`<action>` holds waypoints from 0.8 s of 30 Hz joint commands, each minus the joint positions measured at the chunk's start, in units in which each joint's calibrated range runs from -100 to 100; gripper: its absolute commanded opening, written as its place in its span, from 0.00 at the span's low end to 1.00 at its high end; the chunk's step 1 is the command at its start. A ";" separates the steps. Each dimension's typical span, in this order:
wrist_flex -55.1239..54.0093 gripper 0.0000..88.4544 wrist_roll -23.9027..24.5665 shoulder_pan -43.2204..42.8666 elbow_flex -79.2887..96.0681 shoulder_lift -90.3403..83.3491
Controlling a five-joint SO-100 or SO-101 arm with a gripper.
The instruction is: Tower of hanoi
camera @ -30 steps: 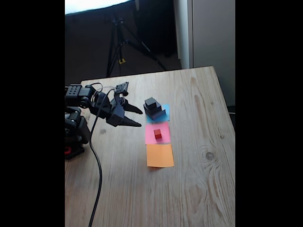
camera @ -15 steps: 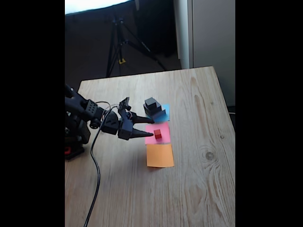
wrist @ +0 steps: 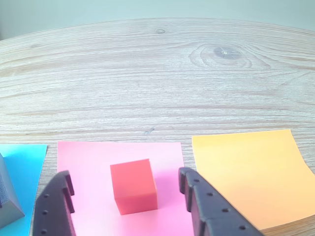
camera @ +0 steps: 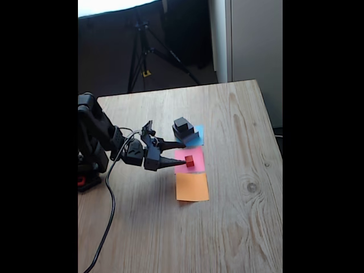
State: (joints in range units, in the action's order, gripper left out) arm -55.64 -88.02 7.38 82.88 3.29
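The tiny red cube (camera: 189,161) (wrist: 134,186) sits alone on the pink paper square (camera: 195,154) (wrist: 88,157). The rest of the tower of hanoi is stacked on the blue paper square (camera: 199,133) (wrist: 27,164): a small black cube (camera: 181,122) on top of wider dark slabs (camera: 187,135). In the wrist view a grey slab corner (wrist: 7,201) shows at the left edge. My gripper (camera: 183,153) (wrist: 123,173) is open and low over the pink square. Its two black fingers (wrist: 204,206) stand either side of the red cube without touching it.
An orange paper square (camera: 191,186) (wrist: 251,174) lies bare just beside the pink one. The wooden table (camera: 239,216) stretches beyond the squares. A black cable (camera: 108,199) trails from the gripper's camera down across the left of the table. A tripod (camera: 145,51) stands behind the table.
The arm has stretched forward and down. The open gripper moved from above and left of the stack to the pink square, its fingers now flanking the red cube.
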 commanded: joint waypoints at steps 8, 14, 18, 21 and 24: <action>-11.25 0.27 -4.29 -0.40 -5.15 12.68; -11.41 0.26 -4.96 -0.49 -8.42 16.16; -12.47 0.26 -5.79 -0.99 -10.33 18.81; -13.11 0.25 -7.13 -1.32 -11.15 20.33; -13.19 0.25 -8.13 -1.57 -11.79 21.08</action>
State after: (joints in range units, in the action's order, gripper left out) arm -67.41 -94.44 6.87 72.45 24.50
